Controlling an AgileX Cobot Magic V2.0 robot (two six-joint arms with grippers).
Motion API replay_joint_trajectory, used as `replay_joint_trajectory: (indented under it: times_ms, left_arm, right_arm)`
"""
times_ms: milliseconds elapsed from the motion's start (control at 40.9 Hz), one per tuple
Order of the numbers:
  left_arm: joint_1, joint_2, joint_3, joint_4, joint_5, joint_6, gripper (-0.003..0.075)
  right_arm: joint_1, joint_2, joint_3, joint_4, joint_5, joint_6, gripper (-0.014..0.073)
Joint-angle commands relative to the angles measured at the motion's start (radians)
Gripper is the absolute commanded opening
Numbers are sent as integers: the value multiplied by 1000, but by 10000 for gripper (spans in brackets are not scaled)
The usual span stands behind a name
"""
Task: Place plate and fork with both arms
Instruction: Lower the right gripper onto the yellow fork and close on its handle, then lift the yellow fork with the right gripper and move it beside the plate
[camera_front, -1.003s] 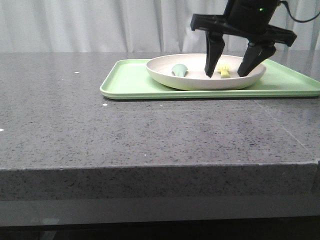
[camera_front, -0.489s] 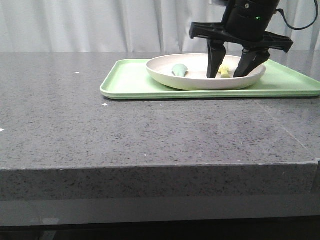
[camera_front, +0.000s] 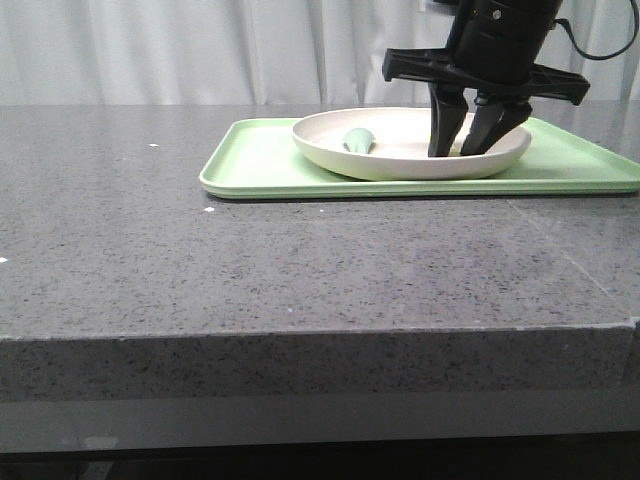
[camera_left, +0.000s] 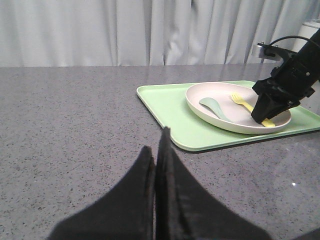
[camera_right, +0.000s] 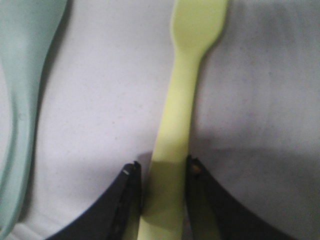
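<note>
My right claw (camera_front: 465, 150) is down inside the plate (camera_front: 400, 160), and from its wrist camera I see both dark fingers (camera_right: 120, 200) around the handle of the fork (camera_right: 175, 125), one on each side, closing but not yet clamped on the fork. The fork lies flat on the plate floor, tines pointing away from the fingers. Just beside it, on the same plate, lies the teal spoon (camera_front: 359, 140); the two are apart, with bare plate between them, and the spoon sits on the side nearer my left arm. The plate rests on the green tray (camera_front: 260, 160), which sits toward the far right of the grey worktop (camera_front: 250, 270). In the front view the claw hides almost all of the fork. My left claw (camera_left: 156, 165) hangs over bare worktop, well apart from the tray, its fingers pressed together on nothing. Pale curtains (camera_front: 200, 50) hang behind the worktop.
</note>
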Motion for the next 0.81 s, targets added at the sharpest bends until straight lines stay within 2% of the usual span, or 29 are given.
replay_joint_trajectory:
  times_ms: [0,73,612,685,783]
  left_arm:
    - [-7,11,-27,2,-75,2,-18]
    - [-7,11,-27,2,-75,2,-18]
    - [-7,11,-27,2,-75,2,-18]
    - [-7,11,-27,2,-75,2,-18]
    - [-7,11,-27,2,-75,2,-18]
  right_arm:
    - [0,-40,-26,4,-8,2,184]
    - [0,-40,-26,4,-8,2,161]
    - [0,-40,-26,4,-7,2,162]
    - [0,-40,-26,4,-7,2,133]
    - [0,-40,-26,4,-7,2,46]
